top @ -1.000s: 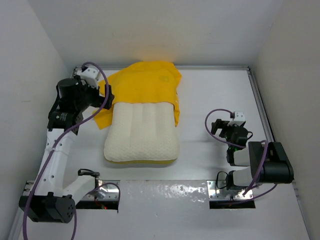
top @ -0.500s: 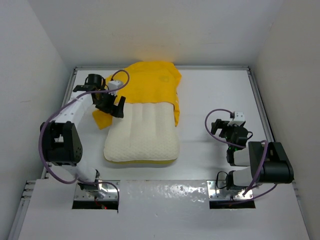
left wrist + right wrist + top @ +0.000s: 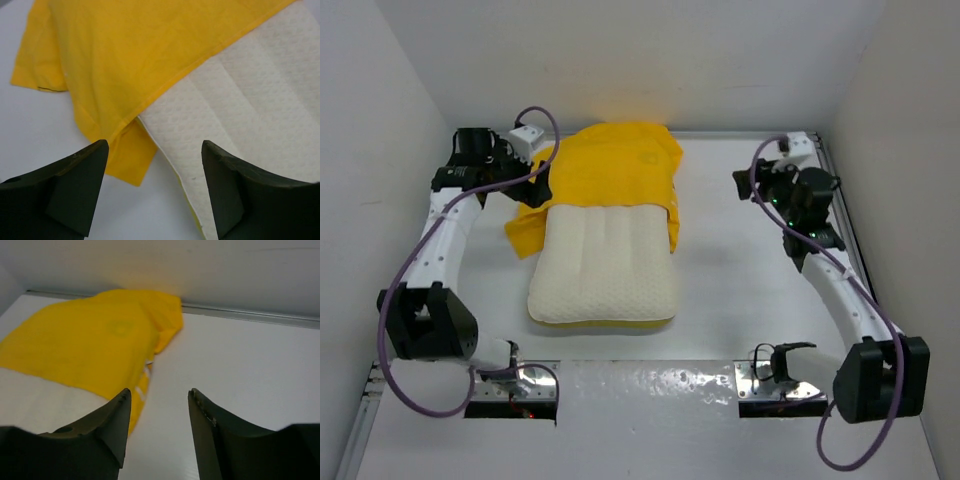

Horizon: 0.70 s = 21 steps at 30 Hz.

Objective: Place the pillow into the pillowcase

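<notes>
- pillow (image 3: 605,270): lies flat mid-table, long axis 12 to 6 o'clock in the top view. Its far end is tucked under the pillowcase (image 3: 610,165); the near two thirds or so are bare.
- Pillow handling, my guess: light, soft and bulky, quilted so it is not slippery. It will squash under a pinch and drag on cloth. Push or pinch it at a near corner or along the edge seam, not the puffy middle.
- A yellow strip shows along the pillow's 6 o'clock edge. Trim or the case's lower layer, can't tell.
- Pillowcase: thin, limp yellow cloth, bunched at 12 o'clock against the back wall. The top hem crosses the pillow from 9 to 3 o'clock. It will wrinkle and slide on the smooth table (image 3: 750,300).
- Best hold on the case, I'd say: the top hem at its side corners, one layer only, so the mouth lifts open. A loose flap (image 3: 525,235) hangs out at the pillow's 10 o'clock.
- left gripper (image 3: 538,187): at the pillow's 10 o'clock, over the hem's left end. In the wrist view its jaws are apart with nothing clamped, the hem and pillow edge below the gap.
- right gripper (image 3: 752,183): at the pillow's 2 o'clock, well apart from the cloth and facing it. Jaws apart, empty.
- Risk: pinching both case layers shuts the mouth.
</notes>
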Each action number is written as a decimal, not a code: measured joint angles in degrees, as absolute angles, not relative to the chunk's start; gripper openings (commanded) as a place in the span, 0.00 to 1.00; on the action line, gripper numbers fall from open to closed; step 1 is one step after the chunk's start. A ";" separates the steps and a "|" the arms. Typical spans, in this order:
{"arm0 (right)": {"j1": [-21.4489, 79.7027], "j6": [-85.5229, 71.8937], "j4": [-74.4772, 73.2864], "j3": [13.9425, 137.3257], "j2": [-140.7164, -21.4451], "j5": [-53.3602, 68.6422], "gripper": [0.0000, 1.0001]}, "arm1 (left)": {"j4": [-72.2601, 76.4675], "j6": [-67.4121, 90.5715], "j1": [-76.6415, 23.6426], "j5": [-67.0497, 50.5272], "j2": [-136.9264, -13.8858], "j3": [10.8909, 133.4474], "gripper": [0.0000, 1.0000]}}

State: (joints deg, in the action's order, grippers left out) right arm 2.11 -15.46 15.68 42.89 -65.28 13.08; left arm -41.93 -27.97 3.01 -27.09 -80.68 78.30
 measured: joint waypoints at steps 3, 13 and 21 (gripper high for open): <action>12.40 -13.82 8.51 50.11 -67.92 8.75 0.87 | -41.87 -27.94 2.96 -28.32 -87.07 78.74 0.86; 26.70 -24.60 -2.66 54.22 -90.26 9.28 0.95 | -37.21 -33.93 -11.70 -12.58 -99.88 83.11 0.94; 28.10 -33.89 2.17 55.00 -102.24 14.39 0.68 | -29.50 -39.16 -21.65 -6.33 -103.55 83.26 0.72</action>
State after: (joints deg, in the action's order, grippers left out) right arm 28.10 -33.89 2.17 55.00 -102.24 14.39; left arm -29.50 -39.16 -21.65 -6.33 -103.55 83.26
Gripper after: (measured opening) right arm 0.756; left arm 0.796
